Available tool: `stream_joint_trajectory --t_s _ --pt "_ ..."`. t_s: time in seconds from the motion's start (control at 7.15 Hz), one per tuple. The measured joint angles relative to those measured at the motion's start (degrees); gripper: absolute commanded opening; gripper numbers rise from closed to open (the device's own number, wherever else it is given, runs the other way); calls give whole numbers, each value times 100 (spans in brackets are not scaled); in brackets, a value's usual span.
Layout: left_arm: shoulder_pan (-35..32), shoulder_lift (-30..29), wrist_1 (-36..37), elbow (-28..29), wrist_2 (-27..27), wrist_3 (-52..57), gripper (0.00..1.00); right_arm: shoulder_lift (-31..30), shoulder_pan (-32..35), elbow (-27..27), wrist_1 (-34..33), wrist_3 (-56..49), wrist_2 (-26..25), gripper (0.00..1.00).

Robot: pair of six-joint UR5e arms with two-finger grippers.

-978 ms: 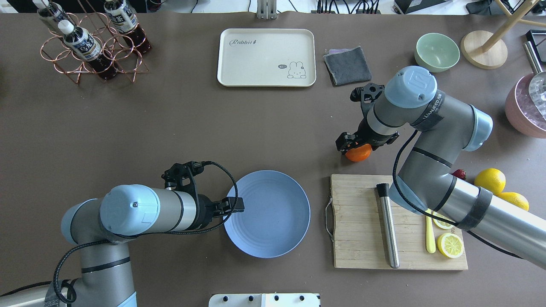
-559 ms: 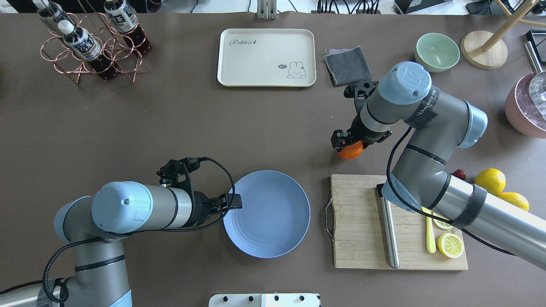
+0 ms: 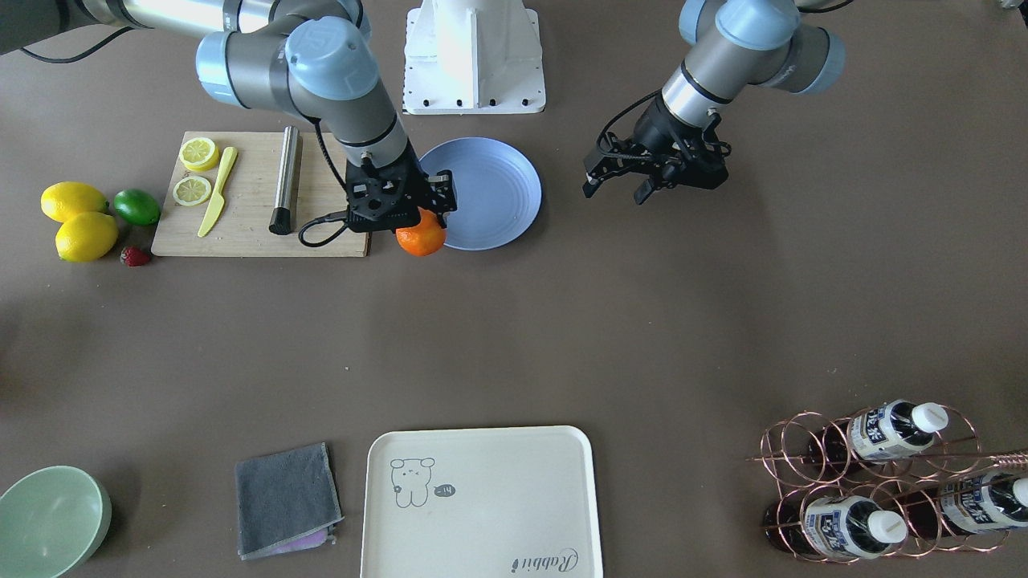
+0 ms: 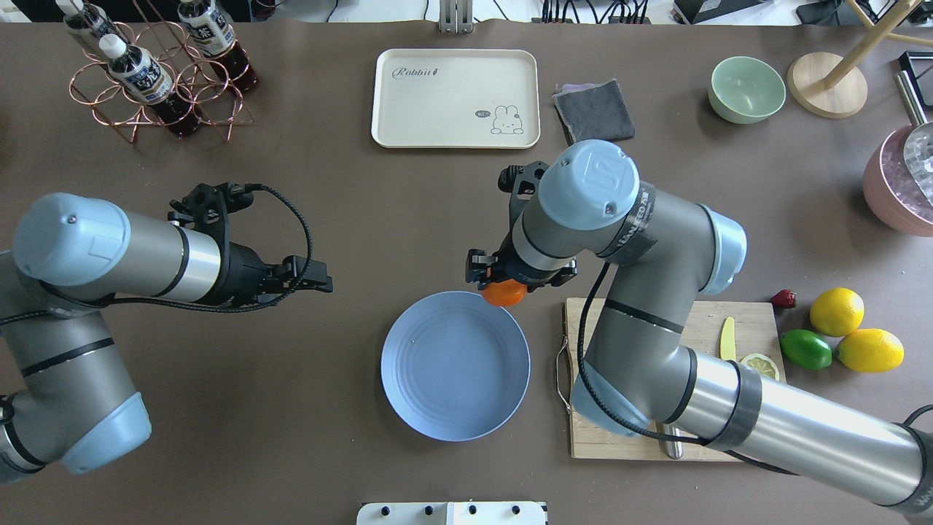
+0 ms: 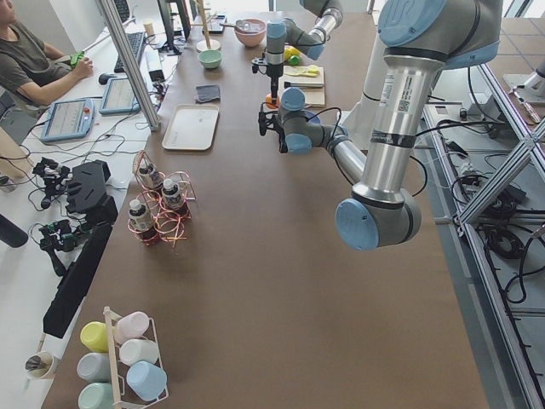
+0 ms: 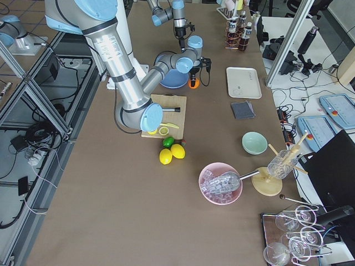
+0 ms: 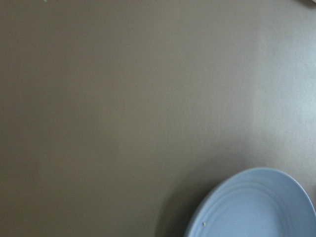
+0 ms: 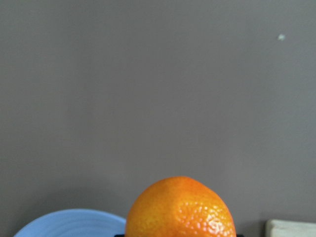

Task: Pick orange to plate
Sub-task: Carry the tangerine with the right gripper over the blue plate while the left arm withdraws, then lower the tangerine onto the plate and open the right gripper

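One risk: right gripper, clamped on the orange, hangs at the plate edge; an early release would likely roll it off.

A long brown table stands under even light. A white desk runs along one side past aluminium posts; grey floor lies along the other.

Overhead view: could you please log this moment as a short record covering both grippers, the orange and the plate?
right gripper: shut on the orange
orange position: at the plate's far rim, toward the cutting board; not released
plate: nothing lying on it
left gripper: open, empty, over bare table, apart from the plate
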Motion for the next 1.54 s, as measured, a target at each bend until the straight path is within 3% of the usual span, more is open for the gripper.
stream_joint_trajectory --t_s 0.42,0.84,0.98,1.12,1.54 --pt "-505 161 -3 41 -420 488 98 317 -943 -62 -296 550 -719 0" --pt "-528 191 -18 31 -399 494 98 330 -1152 -227 -374 578 -887 0" --pt "-529 192 -19 33 -391 493 98 330 -1167 -277 -374 568 -895 23" --pt "-529 190 -20 34 -385 493 98 329 -1168 -303 -372 556 -897 99" --pt "-528 182 -14 39 -387 499 98 306 -1094 -241 -380 555 -888 100"
